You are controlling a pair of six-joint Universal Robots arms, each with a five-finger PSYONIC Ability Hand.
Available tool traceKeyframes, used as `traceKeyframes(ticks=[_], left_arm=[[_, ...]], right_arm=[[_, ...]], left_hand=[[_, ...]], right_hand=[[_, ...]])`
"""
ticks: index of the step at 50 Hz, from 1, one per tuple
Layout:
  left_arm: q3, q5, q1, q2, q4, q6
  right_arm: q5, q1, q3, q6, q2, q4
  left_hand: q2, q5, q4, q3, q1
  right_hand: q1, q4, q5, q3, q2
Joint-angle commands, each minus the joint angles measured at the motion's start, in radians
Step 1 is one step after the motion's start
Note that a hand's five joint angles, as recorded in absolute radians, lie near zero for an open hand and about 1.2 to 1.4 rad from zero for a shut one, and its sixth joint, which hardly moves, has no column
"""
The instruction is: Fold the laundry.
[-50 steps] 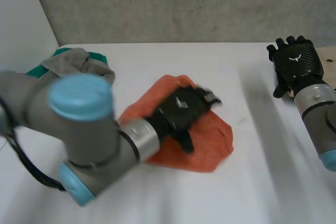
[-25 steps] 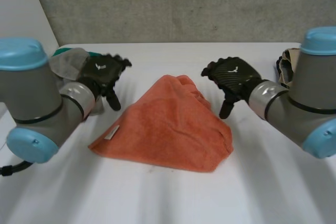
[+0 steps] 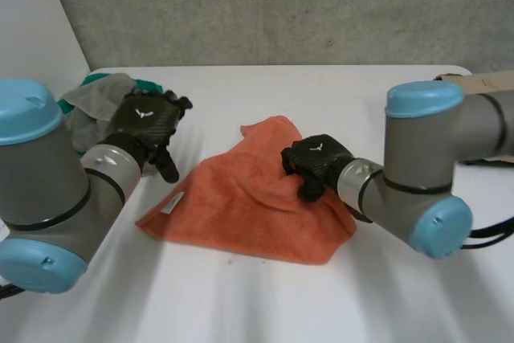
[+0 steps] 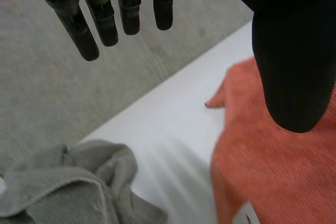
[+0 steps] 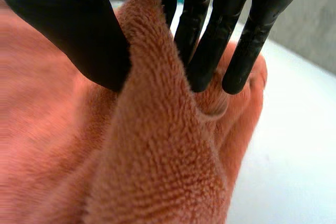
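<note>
The orange towel is lying rumpled in the middle of the white table, and we are gripping it near its 2 o'clock edge. Our right hand is pinching a raised ridge of the cloth between thumb and straight fingers, probably to lift and spread it before any fold. Our left hand is hovering off the towel's 10 o'clock side, fingers straight and holding nothing, likely placed to take a second corner. Beyond it, again at 10 o'clock, a grey cloth is sitting heaped over something green, apart from the towel, so nothing is blocking it.
</note>
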Motion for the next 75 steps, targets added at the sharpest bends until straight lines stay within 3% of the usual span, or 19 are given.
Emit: traceKeyframes(ticks=[1,4,7,10,11,12,17,22,30,39,54,62,71,75], left_arm=[[0.002,0.001,0.002,0.052,0.027,0.000],[0.001,0.000,0.004,0.058,0.042,0.000],[0.001,0.000,0.005,0.058,0.045,0.000],[0.001,0.001,0.004,0.055,0.045,0.002],[-0.001,0.001,0.002,0.052,0.045,0.002],[-0.001,0.003,0.002,0.050,0.045,0.002],[-0.019,0.010,-0.016,0.045,0.045,0.006],[-0.027,0.012,-0.096,0.026,0.045,0.017],[-0.010,0.013,-0.130,-0.020,0.045,0.019],[0.047,0.012,-0.223,-0.149,0.051,0.019],[0.111,0.006,-0.237,-0.317,0.157,0.097],[0.136,-0.008,-0.222,-0.326,0.180,0.097],[0.186,0.023,-0.203,-0.359,0.180,0.100],[0.224,0.035,-0.202,-0.405,0.170,0.102]], right_arm=[[-0.158,0.014,0.341,-0.165,-0.272,-0.088],[-0.223,0.040,0.445,-0.254,-0.308,-0.068],[-0.235,0.078,0.490,-0.340,-0.306,-0.044],[-0.237,0.092,0.491,-0.391,-0.309,-0.033],[-0.238,0.091,0.487,-0.412,-0.312,-0.033],[-0.237,0.091,0.482,-0.414,-0.315,-0.036],[-0.226,0.077,0.438,-0.396,-0.347,-0.056],[-0.215,-0.038,0.430,-0.302,-0.429,-0.045],[-0.215,-0.133,0.413,-0.262,-0.516,0.013],[-0.206,-0.219,0.329,-0.258,-0.519,0.047],[-0.092,-0.227,0.160,-0.291,-0.260,0.061],[-0.131,-0.215,0.137,-0.296,-0.199,0.047],[-0.238,-0.196,-0.042,-0.379,-0.036,0.033],[-0.221,-0.175,-0.136,-0.382,0.044,0.033]], left_hand=[[0.043,0.061,0.039,0.045,0.046],[0.040,0.058,0.036,0.042,0.043],[0.040,0.058,0.036,0.042,0.043],[0.037,0.055,0.033,0.039,0.040],[0.034,0.052,0.031,0.036,0.037],[0.031,0.049,0.028,0.033,0.035],[0.022,0.040,0.019,0.024,0.026],[0.025,0.043,0.022,0.027,0.029],[0.042,0.061,0.039,0.045,0.046],[0.066,0.085,0.063,0.068,0.070],[0.274,0.293,0.271,0.277,0.278],[0.266,0.284,0.262,0.268,0.269],[0.245,0.264,0.242,0.247,0.249],[0.251,0.269,0.248,0.253,0.255]], right_hand=[[0.468,0.624,0.253,0.218,0.241],[0.468,0.624,0.253,0.218,0.241],[0.466,0.622,0.252,0.217,0.239],[-0.283,-0.127,-0.498,-0.533,-0.510],[-0.710,-0.554,-0.924,-0.959,-0.936],[-0.754,-0.598,-0.968,-1.003,-0.980],[-0.754,-0.598,-0.968,-1.003,-0.980],[-0.754,-0.598,-0.968,-1.003,-0.980],[-0.754,-0.598,-0.968,-1.003,-0.980],[-0.754,-0.598,-0.968,-1.003,-0.980],[-0.754,-0.598,-0.968,-1.003,-0.980],[-0.754,-0.598,-0.968,-1.003,-0.980],[-0.754,-0.598,-0.968,-1.003,-0.980],[-0.754,-0.598,-0.968,-1.003,-0.980]])
